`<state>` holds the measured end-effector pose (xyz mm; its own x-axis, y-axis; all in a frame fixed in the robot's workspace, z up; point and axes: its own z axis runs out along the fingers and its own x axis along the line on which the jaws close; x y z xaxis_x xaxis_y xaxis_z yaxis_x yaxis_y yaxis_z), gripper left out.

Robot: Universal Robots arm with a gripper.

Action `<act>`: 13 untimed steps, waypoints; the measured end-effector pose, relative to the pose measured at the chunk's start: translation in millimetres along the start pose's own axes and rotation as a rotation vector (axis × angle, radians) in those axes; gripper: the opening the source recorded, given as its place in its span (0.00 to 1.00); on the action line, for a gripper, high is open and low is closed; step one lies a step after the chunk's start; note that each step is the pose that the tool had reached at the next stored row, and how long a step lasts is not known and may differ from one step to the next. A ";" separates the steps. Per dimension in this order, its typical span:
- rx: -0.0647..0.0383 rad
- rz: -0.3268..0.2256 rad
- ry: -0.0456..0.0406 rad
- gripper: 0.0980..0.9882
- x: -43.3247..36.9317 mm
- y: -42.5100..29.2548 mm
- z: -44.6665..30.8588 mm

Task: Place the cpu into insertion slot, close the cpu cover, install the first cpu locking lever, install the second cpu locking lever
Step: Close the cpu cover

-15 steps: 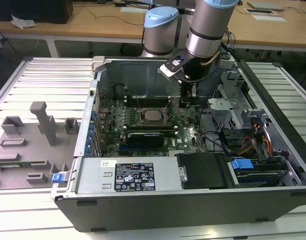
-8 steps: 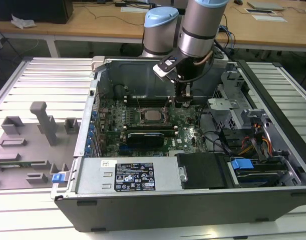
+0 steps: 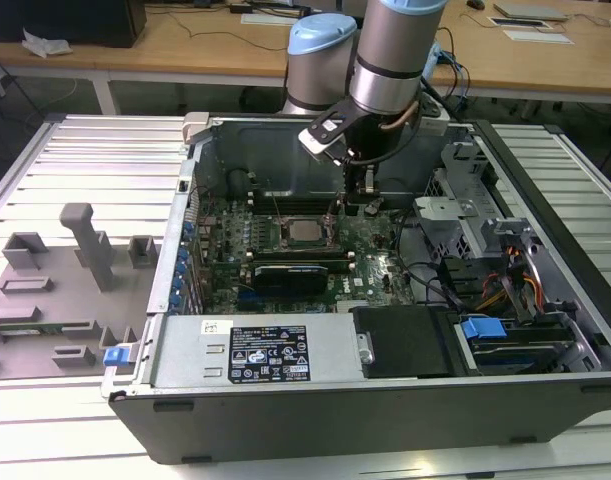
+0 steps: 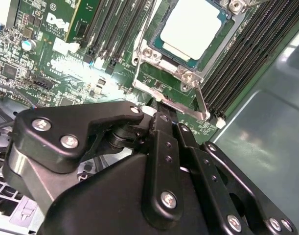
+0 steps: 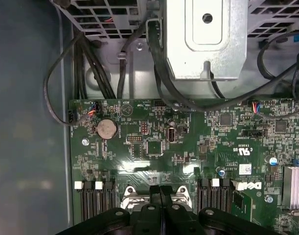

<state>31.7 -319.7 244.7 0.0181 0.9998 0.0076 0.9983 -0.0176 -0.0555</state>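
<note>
The cpu (image 4: 191, 27) lies flat on the green board (image 4: 56, 63), near the gripper (image 4: 164, 116), whose fingers (image 4: 163, 142) are pressed together.

The black rectangular label (image 3: 270, 357) on the grey sheet-metal housing (image 3: 185, 350) carries several lines of white print, a barcode block and a row of round certification marks in the exterior view; no line can be made out. The green circuit board (image 5: 188, 147) bears a white silkscreened maker's logo (image 5: 244, 186), a white safety-approval mark (image 5: 242, 151), a small white barcode sticker (image 5: 244, 169) between those two, a white triangle sign (image 5: 126, 110) beside the round coin cell (image 5: 105, 128), and small white connector designators (image 5: 139, 104) along its edge. In the second wrist view the same logo (image 4: 58, 19) stands on the board, well apart from the cpu (image 4: 191, 27), a flat square chip with a pale silvery metal top.
</note>
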 end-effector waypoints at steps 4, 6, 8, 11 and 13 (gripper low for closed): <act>-0.002 0.000 0.0000 0.01 -0.1 -8.4 0.5; -0.002 0.000 0.0000 0.01 -0.1 -11.0 0.6; -0.002 0.000 0.0000 0.01 -0.2 -12.4 0.7; -0.003 0.000 0.0001 0.01 -0.2 -14.1 0.8; -0.003 0.000 0.0000 0.01 -0.2 -15.0 0.9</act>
<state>16.7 -319.6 244.7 0.0179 0.9998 0.0077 0.9984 -0.0175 -0.0529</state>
